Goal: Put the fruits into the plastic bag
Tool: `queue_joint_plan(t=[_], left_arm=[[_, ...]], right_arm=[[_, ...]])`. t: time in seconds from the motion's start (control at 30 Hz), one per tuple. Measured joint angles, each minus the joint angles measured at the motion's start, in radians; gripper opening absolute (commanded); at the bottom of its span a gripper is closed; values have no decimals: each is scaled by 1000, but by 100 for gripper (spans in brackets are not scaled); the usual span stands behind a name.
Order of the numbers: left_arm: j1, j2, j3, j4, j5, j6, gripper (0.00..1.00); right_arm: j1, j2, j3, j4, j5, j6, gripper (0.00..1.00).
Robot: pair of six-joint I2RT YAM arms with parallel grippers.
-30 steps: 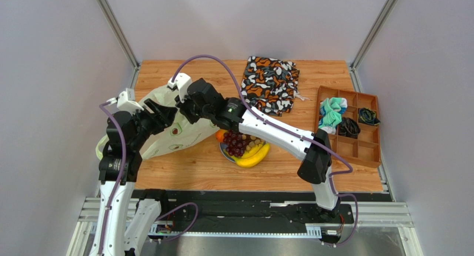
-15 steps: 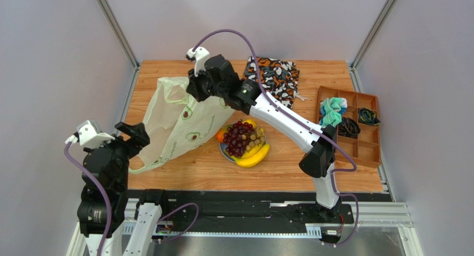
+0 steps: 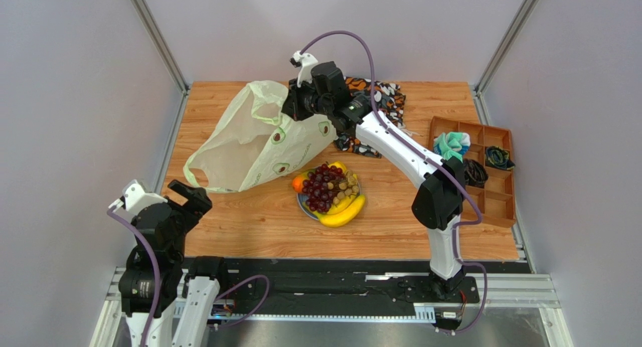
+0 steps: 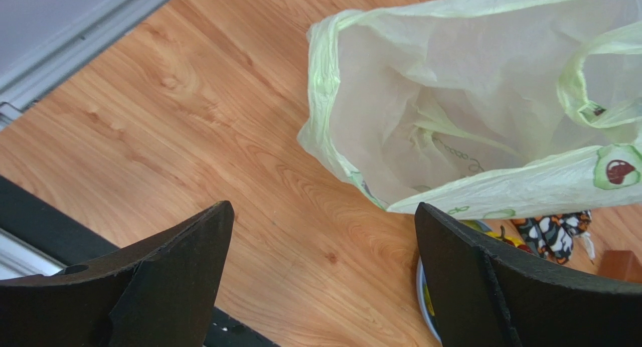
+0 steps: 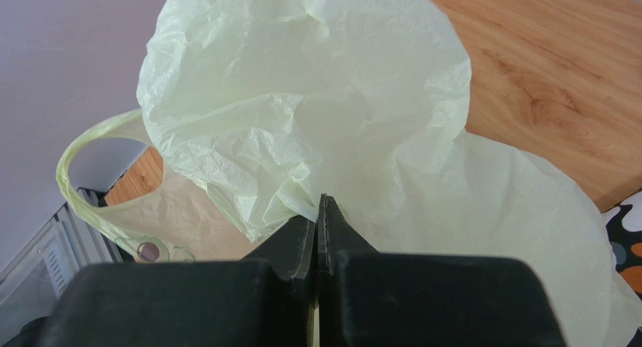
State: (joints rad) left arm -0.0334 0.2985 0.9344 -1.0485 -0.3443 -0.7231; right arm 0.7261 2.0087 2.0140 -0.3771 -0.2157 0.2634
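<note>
Plastic bag [image 3: 252,140] sits at the bench's [image 3: 249,227] far left in the top view, its upper end gripped by the clenched right tool [image 3: 295,106]. The fruits [image 3: 329,187] are heaped on a blue plate [image 3: 301,203] just beside it. The left tool [image 3: 188,200] hangs released and empty, well apart from the bag. Left wrist: the bag's mouth gapes open. Right wrist: both fingers pinch a crinkled fold.

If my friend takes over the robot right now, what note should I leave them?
Left gripper: open, empty, raised by the table's near left corner, looking into the bag's mouth.
Right gripper: shut on the plastic bag, holding up its far end.
Fruits: heaped on the blue plate beside the bag.
Done: bag held up; no fruit shows inside.
Left: move every fruit into the bag.
</note>
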Motion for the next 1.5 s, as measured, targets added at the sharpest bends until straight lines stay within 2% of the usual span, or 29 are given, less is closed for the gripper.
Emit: queue_joint_plan(t=[0.1, 0.23, 0.47, 0.53, 0.7, 0.83, 1.1, 1.13, 1.2, 1.23, 1.3, 1.33, 1.37, 1.5], left_arm=[[0, 18, -40, 52, 51, -18, 99], [19, 131, -50, 161, 146, -29, 99], [250, 262, -50, 257, 298, -14, 99], [285, 282, -50, 260, 323, -8, 99], [298, 287, -50, 267, 361, 13, 97], [310, 307, -79, 348, 422, 15, 95], [349, 464, -136, 448, 477, 34, 90], [352, 476, -137, 454, 478, 37, 87], [359, 486, -144, 481, 486, 41, 65], [362, 487, -150, 499, 495, 39, 42], [364, 490, -164, 538, 514, 36, 22], [363, 494, -171, 556, 523, 43, 4], [364, 497, -177, 569, 534, 47, 0], [363, 486, -182, 582, 569, 58, 0]], right_arm=[[-17, -1, -41, 5, -34, 6, 0], [-38, -13, -78, 23, -64, 11, 0], [-72, -38, -92, 45, -92, 24, 0], [-82, -42, -92, 48, -98, 28, 0], [-101, -42, -92, 50, -110, 36, 0], [-112, -42, -92, 53, -122, 39, 0], [-124, -42, -92, 53, -143, 41, 0], [-124, -42, -92, 53, -144, 41, 0], [-126, -42, -92, 53, -146, 41, 0], [-126, -42, -92, 53, -146, 41, 0], [-126, -42, -92, 53, -148, 43, 0], [-126, -42, -92, 53, -149, 43, 0], [-126, -42, -92, 53, -150, 43, 0], [-127, -42, -92, 48, -150, 42, 0]])
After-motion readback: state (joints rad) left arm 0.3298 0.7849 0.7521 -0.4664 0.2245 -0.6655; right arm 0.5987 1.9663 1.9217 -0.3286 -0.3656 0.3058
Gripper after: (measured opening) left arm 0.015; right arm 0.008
